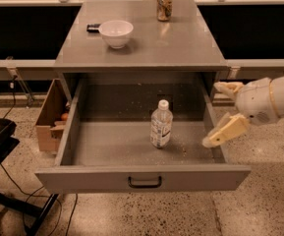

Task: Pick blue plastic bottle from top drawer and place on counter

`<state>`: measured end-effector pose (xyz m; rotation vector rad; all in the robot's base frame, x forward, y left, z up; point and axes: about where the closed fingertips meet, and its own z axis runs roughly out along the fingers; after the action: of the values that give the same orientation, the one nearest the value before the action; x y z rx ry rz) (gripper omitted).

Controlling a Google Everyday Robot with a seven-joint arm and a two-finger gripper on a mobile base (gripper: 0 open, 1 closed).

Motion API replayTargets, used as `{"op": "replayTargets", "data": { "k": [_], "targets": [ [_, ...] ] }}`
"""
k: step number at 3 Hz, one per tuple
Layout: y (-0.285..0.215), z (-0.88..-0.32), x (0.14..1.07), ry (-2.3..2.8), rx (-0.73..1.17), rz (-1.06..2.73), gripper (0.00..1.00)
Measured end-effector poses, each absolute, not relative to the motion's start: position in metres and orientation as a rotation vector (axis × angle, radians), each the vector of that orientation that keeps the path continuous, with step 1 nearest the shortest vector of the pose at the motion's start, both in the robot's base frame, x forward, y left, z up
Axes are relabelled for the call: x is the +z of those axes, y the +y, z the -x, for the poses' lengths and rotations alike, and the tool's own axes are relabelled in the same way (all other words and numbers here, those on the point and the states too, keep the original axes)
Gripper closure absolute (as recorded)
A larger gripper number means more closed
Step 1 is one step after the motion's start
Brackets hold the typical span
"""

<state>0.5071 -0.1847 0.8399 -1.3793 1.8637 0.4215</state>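
One blue plastic bottle (161, 125) stands left of the spread end effector (222, 111).

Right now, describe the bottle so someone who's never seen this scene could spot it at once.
Look in the open drawer under the grey counter: the bottle stands upright, alone, right of the middle. The open gripper hovers by the drawer's right wall, not touching the bottle. Unlike the brown can on the counter, it is clear with a white cap.

Smooth plastic pincer (213, 115) beside grey metal drawer (82, 179)
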Motion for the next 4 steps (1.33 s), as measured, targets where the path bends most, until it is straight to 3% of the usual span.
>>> {"op": "replayTargets", "data": {
  "k": [2, 4],
  "targets": [
    [-0.126, -0.606, 0.822, 1.451, 0.564, 1.027, 0.0],
    [-0.116, -0.616, 0.812, 1.416, 0.575, 1.008, 0.0]
  ]
}}
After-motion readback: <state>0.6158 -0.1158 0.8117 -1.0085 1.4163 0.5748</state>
